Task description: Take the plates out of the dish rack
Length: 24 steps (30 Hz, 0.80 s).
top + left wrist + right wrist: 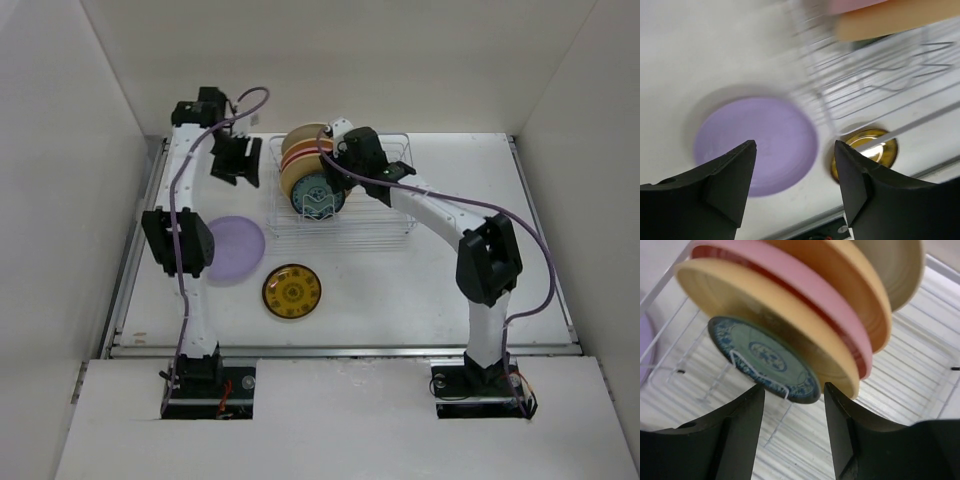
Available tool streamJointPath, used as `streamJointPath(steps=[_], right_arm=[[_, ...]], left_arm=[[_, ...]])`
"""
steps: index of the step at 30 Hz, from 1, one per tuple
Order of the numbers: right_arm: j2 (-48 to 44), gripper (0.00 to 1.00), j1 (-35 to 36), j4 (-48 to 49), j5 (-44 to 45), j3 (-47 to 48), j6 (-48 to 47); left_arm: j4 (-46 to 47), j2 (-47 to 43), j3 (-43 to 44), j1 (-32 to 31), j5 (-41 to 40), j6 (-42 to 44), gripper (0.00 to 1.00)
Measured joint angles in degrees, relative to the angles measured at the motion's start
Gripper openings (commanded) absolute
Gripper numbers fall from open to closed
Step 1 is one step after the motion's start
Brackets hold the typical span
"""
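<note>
Just ahead of the partly open, empty right gripper [792,390], the teal plate [762,357] stands upright in the dish rack [920,390]. Below the left gripper [795,147], likewise open and empty, lies the lavender plate [755,140].

The white worktop [400,300] carries three things. A lavender plate [238,250] lies flat on it, nearer the arm bases than the left claw [238,160]. In the left wrist view this plate [757,142] shows through the gap of that claw [795,147], more toward its left finger. An amber patterned plate [291,292] also lies flat. It sits just past the claw's right finger in that view [865,150], near the lavender one but apart from it. The wire dish rack [380,235] stands on the worktop just beside the left claw, on its right. It also spreads beneath the right claw [335,185], its bars [920,375] running behind that claw [794,390].
</note>
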Motion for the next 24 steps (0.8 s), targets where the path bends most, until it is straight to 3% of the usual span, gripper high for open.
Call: streamJointPath(steps=[3,7,11,12,14,17,24], right_arm=[[3.0,0.57,0.6,0.6,4.0,2.7,0.0],[7.8,0.53,1.0,0.7,6.8,4.4,0.0],[10.7,0.40,1.3,0.6,9.6,4.4,-0.4],[10.8,0.29,1.2,0.4,9.8,4.5,-0.4],[10.8,0.16,1.2,0.2,10.0,4.5,-1.6],[9.7,0.00,1.4,-0.2,9.5,4.3,-3.4],[6.6,0.00,2.1,1.5,10.8,0.5,-6.3]], left_arm=[[0.1,2.7,4.9,-6.5,1.5,-1.0,0.62],[-0.8,8.9,5.2,-9.9,1.0,-2.6,0.58],[-1.0,12.8,3.9,-9.0,-1.7,-4.7,0.32],[-0.9,12.9,3.4,-8.4,-1.6,-5.7,0.19],[-0.7,12.9,3.1,-8.4,-0.7,-7.0,0.02],[-0.5,12.9,3.1,-8.7,-1.4,-9.3,0.00],[1.0,12.0,0.9,-7.8,1.4,-10.4,0.00]])
